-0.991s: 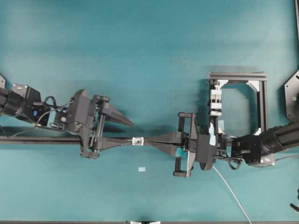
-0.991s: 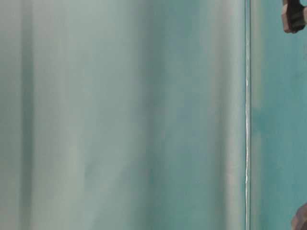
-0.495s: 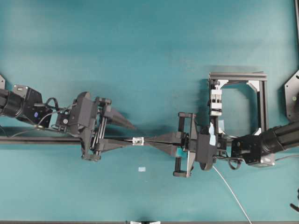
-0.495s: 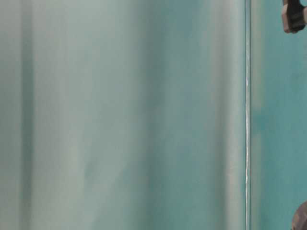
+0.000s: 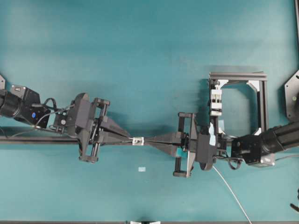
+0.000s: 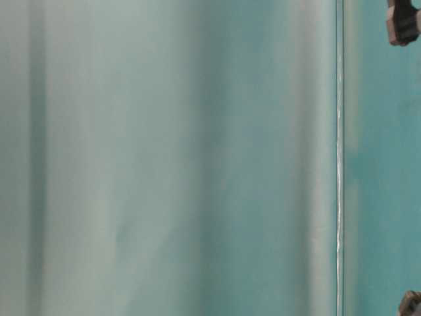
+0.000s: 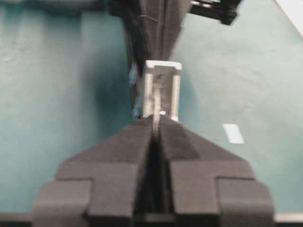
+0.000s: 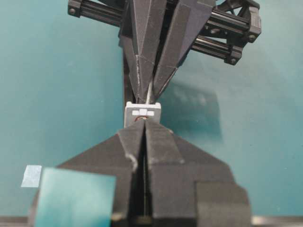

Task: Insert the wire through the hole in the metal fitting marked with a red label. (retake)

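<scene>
Change since a second before: left gripper (image 5: pixel 127 138) had drawn its fingers (image 7: pixel 180 142) together from a wide spread; the right arm had kept still.
Left fingers: together, pinched on the wire (image 7: pixel 156 106) just short of the metal fitting (image 5: pixel 138 140).
Right fingers: the right gripper (image 5: pixel 148 141) was clamped just behind the metal fitting, holding it above the desk (image 5: pixel 140 56).
Key relation: the two grippers met tip to tip along one horizontal line in the overhead view, with the fitting between them; the wire's long axis ran along that line, straight toward the hole (image 7: pixel 160 80).
Nearer arm: both touched or nearly touched the fitting; the left one carried the wire.
Hard to see: whether the wire tip had entered the hole could not be told; the left wrist view was blurred, and the table-level view showed only teal haze.
</scene>
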`<state>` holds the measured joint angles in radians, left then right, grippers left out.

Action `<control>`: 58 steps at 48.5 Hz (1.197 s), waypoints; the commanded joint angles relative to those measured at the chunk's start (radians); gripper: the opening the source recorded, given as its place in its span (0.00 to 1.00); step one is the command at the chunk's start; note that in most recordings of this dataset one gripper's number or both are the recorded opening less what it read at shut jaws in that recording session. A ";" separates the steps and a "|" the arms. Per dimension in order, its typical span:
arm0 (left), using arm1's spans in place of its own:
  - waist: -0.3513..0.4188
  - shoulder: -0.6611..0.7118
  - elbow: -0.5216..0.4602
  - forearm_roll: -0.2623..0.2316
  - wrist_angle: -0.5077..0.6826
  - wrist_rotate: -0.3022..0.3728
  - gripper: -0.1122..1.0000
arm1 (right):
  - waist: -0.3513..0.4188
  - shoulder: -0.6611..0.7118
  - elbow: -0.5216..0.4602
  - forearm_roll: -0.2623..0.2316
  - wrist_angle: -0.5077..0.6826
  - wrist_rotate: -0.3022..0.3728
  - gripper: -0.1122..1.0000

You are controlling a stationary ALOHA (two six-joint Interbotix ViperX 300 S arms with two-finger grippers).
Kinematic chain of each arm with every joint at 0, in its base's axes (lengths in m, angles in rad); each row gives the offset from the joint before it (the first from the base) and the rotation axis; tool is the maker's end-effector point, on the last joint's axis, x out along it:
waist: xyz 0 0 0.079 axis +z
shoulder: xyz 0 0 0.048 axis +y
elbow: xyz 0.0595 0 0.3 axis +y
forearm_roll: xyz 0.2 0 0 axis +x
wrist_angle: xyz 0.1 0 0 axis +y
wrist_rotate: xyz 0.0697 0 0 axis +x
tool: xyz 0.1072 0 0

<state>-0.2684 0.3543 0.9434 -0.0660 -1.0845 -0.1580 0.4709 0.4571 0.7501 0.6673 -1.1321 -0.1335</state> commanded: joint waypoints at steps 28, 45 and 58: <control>-0.009 -0.031 0.000 0.003 -0.005 0.003 0.01 | -0.008 -0.025 -0.011 0.003 0.034 0.000 0.12; -0.012 -0.031 0.000 0.003 -0.003 0.003 0.01 | 0.003 -0.089 0.017 0.000 0.040 -0.002 0.78; -0.015 -0.034 0.006 0.003 -0.003 0.003 0.01 | 0.005 -0.091 0.017 0.000 0.040 -0.002 0.74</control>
<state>-0.2761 0.3528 0.9511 -0.0660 -1.0845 -0.1565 0.4740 0.4034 0.7716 0.6703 -1.0861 -0.1350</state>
